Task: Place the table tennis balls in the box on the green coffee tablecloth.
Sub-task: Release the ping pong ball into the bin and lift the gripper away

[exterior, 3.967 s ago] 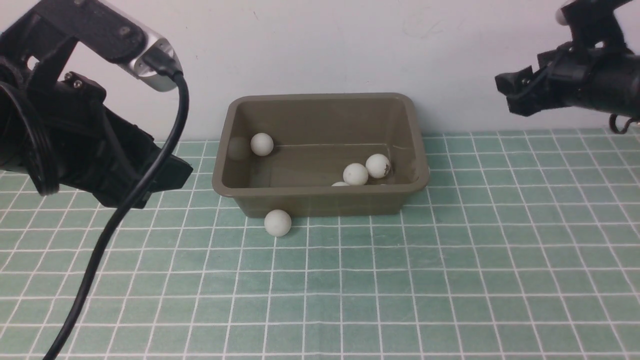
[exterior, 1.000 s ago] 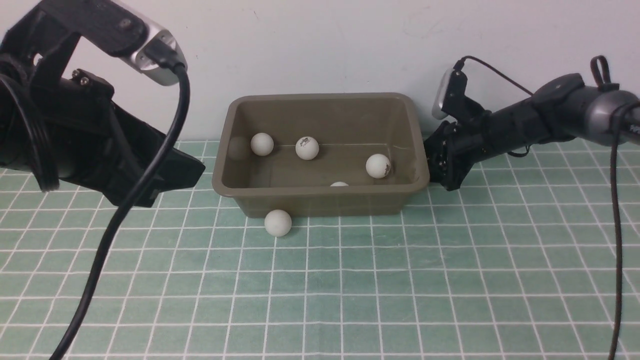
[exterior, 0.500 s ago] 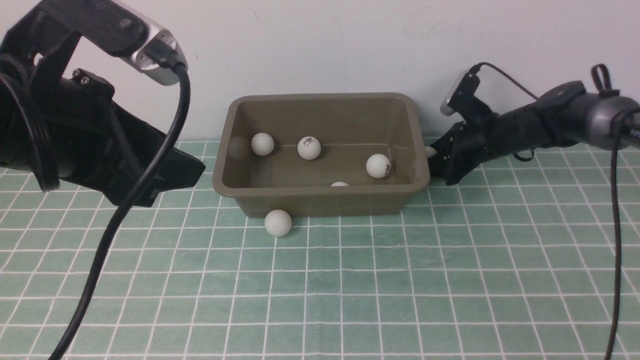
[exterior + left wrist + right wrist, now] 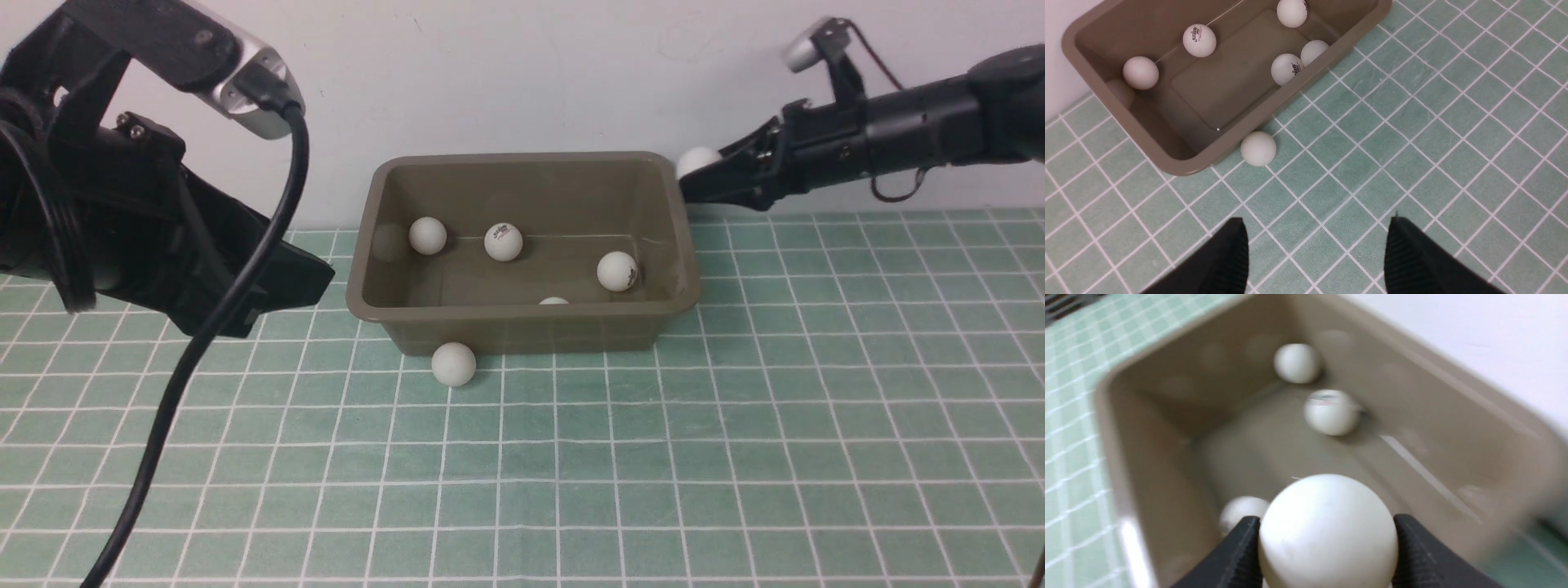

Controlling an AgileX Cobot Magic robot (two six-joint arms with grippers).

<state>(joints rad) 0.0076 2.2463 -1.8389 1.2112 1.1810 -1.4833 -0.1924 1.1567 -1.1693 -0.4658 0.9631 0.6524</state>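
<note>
The right gripper (image 4: 1326,524) is pinched shut on a white table tennis ball (image 4: 695,160), its two black fingers (image 4: 1240,555) pressing the ball from either side. It holds the ball in the air just beside the right rear corner of the olive-brown box (image 4: 522,331), at about the height of the rim. The right wrist view is blurred and looks past the ball into the tub. The right arm (image 4: 898,131) reaches in from the right, nearly level, in front of the white wall. The left gripper (image 4: 1316,228) hangs above the cloth, left of and nearer than the box. Its jaws stand apart with only cloth showing between them, so it holds nothing. The box stands on the green coffee tablecloth (image 4: 735,449), close to the wall. The left wrist view shows five balls on its floor: two (image 4: 1141,72) near the far-left end, one (image 4: 1291,12) toward the right end and a touching pair (image 4: 1287,69) against the near wall. The front view shows only the top of one of that pair over the rim. One more loose ball (image 4: 453,363) lies outside on the cloth, against the near wall toward the left corner.
</note>
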